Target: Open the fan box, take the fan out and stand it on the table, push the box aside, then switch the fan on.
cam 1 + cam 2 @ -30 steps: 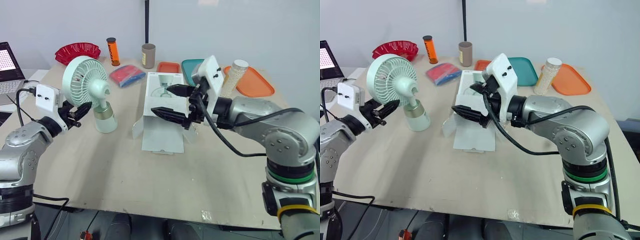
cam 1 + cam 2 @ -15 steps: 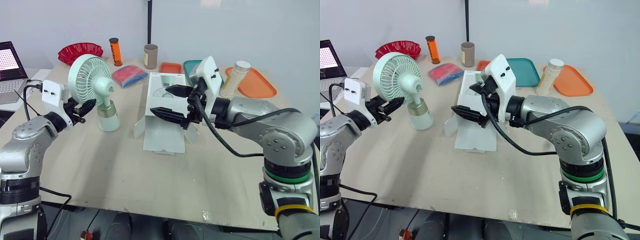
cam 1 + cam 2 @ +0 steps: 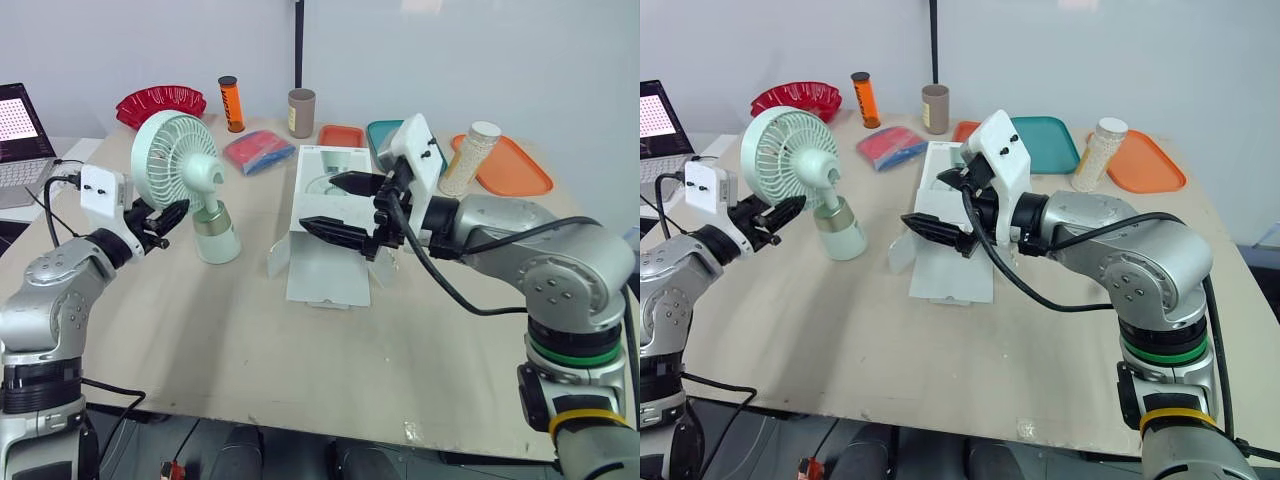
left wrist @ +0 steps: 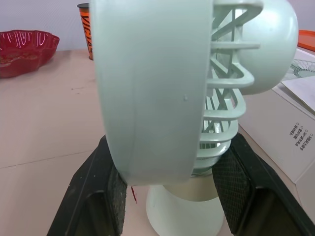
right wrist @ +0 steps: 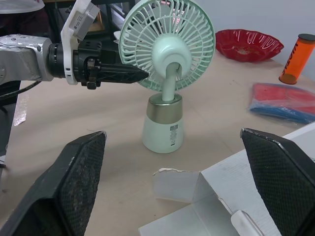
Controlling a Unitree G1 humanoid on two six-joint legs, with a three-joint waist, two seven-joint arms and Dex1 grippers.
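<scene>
**Fan out and standing, box not pushed yet**

Step in hand: standing the fan on the table. Looks about done.

- Fan [image 3: 180, 165]: upright on the table [image 3: 300, 370], to the robot's left of the box [image 3: 320, 275], near its open end and not touching it. The base seems flat on the surface, with the head facing away from the box.
- Box: white, lying flat, with the flaps at the near end splayed open. It sits mid-table and has not been pushed aside.
- Left gripper [image 3: 172, 213]: on the far side of the fan from the box, low on the fan head. In the left wrist view the two fingers sit on either side of the head's rim with the pads against it, so I read this as pinching the fan.
- Right gripper [image 3: 338, 203]: above the box, fingers spread wide, holding nothing. It appears to hover clear of the lid.

Next move, as a judgement: the left gripper lets go of the head without tipping the fan. The right gripper then comes down against the box and shoves it away from the fan. It should push sideways, because the loose flap nearest the fan could catch the base. Switching on comes after that, and I can't see the switch from here.
</scene>
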